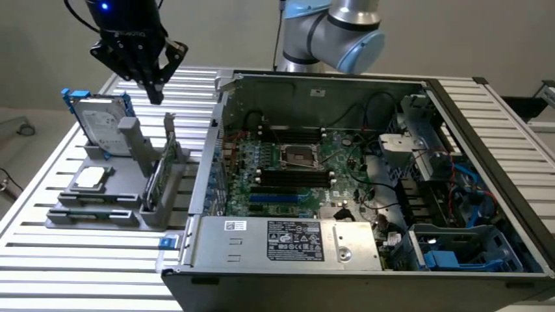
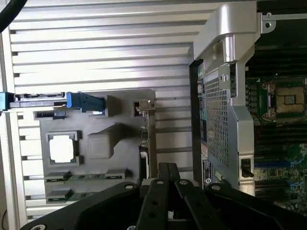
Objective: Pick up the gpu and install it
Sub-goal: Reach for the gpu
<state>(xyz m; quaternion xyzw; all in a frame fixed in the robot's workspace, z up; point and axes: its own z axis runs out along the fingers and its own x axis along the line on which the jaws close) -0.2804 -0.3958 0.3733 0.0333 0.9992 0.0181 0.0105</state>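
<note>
Holding: nothing; I read the end effector [image 1: 156, 96] narrow, tips together.
Gpu [image 1: 166, 156]: just below it, on edge in holder [image 1: 95, 218], top edge graspable.

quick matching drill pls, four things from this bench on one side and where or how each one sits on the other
1 gpu
2 hard drive
3 processor chip
4 gripper

a lying flat in the grey holder
b in the air above the holder
c upright, blue side rails
d on edge, nearest the computer case

Pairs: 1-d; 2-c; 3-a; 4-b
</note>
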